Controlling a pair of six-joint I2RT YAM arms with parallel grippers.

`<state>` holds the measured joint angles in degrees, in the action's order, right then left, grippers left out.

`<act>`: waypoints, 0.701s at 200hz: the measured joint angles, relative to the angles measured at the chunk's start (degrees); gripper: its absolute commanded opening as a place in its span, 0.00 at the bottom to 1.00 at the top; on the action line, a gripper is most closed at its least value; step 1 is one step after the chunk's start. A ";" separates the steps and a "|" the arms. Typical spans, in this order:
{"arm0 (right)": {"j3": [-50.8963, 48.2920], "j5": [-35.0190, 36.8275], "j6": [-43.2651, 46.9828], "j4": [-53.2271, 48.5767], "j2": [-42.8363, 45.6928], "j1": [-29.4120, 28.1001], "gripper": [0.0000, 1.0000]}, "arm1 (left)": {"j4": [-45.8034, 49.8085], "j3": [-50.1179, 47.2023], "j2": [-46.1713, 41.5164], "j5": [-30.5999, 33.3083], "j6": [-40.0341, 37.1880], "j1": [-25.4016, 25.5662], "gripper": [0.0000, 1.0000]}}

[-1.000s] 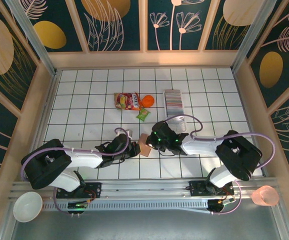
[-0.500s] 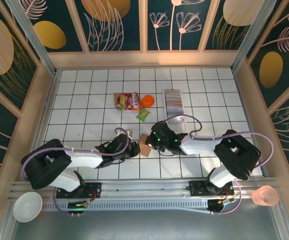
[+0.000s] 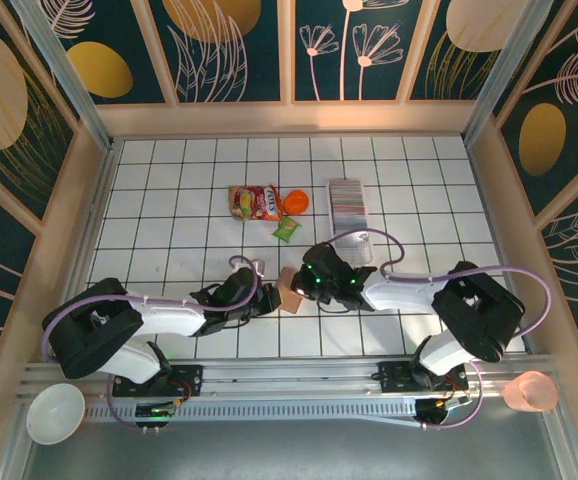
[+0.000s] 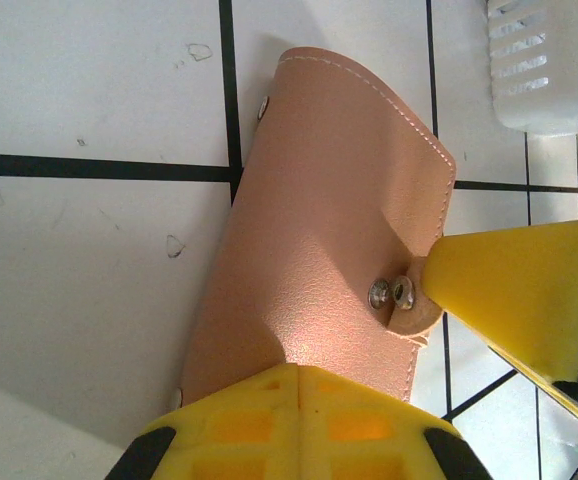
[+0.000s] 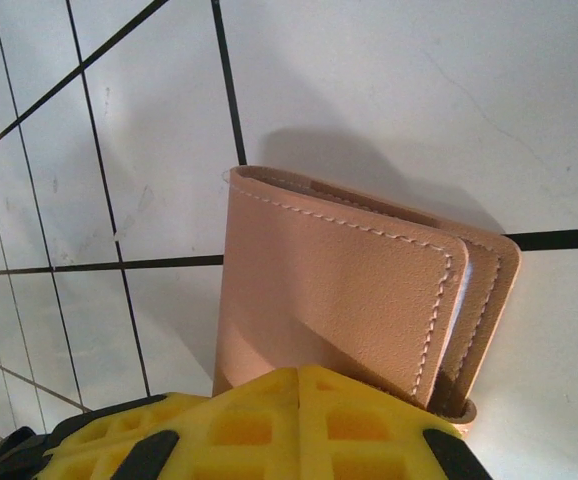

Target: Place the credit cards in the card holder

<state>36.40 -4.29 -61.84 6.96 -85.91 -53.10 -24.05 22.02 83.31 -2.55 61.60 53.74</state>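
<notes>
The holder (image 3: 291,290) is held folded at the tab by the right gripper. The left gripper, shut, is set against its opposite side. The cards (image 3: 348,205) are racked well beyond, nearer the right gripper.

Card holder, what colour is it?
The card holder is salmon pink with pale stitching along its edge; the left wrist view shows it best.

I see a folded salmon-pink leather-like card holder (image 5: 339,290) resting on the white tiled counter (image 5: 419,100), a yellow gridded finger pad (image 5: 299,425) overlapping its near edge.
</notes>
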 measured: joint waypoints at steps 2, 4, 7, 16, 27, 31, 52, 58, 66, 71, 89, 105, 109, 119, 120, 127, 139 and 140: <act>0.00 0.00 0.00 -0.07 0.07 0.00 0.00 | 0.02 0.00 0.00 -0.02 0.00 0.00 0.00; 0.00 0.00 0.00 -0.09 0.11 0.00 0.00 | 0.00 0.00 0.00 0.00 0.02 0.00 0.00; 0.00 0.00 0.00 -0.15 0.22 -0.02 0.00 | 0.00 0.00 0.00 0.00 0.00 0.00 0.00; 0.00 0.00 0.02 -0.33 0.39 -0.04 0.00 | 0.00 0.00 0.00 0.00 0.02 0.00 0.00; 0.00 -0.02 0.02 -0.31 0.44 -0.07 0.00 | 0.00 0.00 0.00 0.00 0.02 0.00 0.00; 0.00 -0.02 0.02 -0.31 0.44 -0.07 0.00 | 0.00 0.00 0.00 0.00 0.02 0.00 0.00; 0.00 -0.07 0.20 -0.31 0.42 -0.17 0.00 | 0.00 0.00 0.00 0.00 0.02 0.00 0.00; 0.00 -0.04 0.24 -0.31 0.37 -0.17 0.00 | 0.00 0.00 0.00 0.00 0.02 0.00 0.00; 0.00 -0.07 0.39 -0.31 0.24 -0.15 0.00 | 0.00 0.00 0.00 0.00 0.02 0.00 0.00; 0.00 -0.07 0.44 -0.31 0.13 -0.15 0.00 | 0.00 0.00 0.00 0.00 0.02 0.00 0.00; 0.37 -0.07 0.46 -0.33 -0.74 -0.15 0.00 | 0.00 0.00 0.00 -0.02 0.02 0.00 0.00; 0.79 -0.11 0.46 -0.33 -1.38 -0.15 0.00 | 0.00 0.00 0.02 0.00 0.02 0.00 0.00; 0.83 -0.09 0.46 -0.33 -1.42 -0.15 0.00 | -0.02 0.00 0.04 -0.02 0.02 0.00 0.00; 0.83 -0.11 0.46 -0.33 -1.46 -0.15 0.00 | -0.11 0.00 0.11 -0.02 0.02 0.00 0.00; 0.83 -0.11 0.46 -0.31 -1.49 -0.15 0.00 | -0.11 0.00 0.11 -0.02 0.02 0.00 0.00; 0.83 -0.13 0.44 -0.31 -1.51 -0.15 0.00 | -0.17 0.00 0.11 -0.02 0.02 0.00 0.00; 0.85 -0.13 0.44 -0.28 -1.62 -0.15 0.00 | -0.17 0.00 0.11 -0.04 0.02 0.00 0.00; 0.85 -0.13 0.44 -0.28 -1.64 -0.15 0.00 | -0.17 0.00 0.11 -0.04 0.02 0.00 0.00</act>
<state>37.26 -4.43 -61.41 6.68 -87.55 -53.25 -24.23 22.02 83.42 -2.59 61.63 53.74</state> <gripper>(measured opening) 0.046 0.039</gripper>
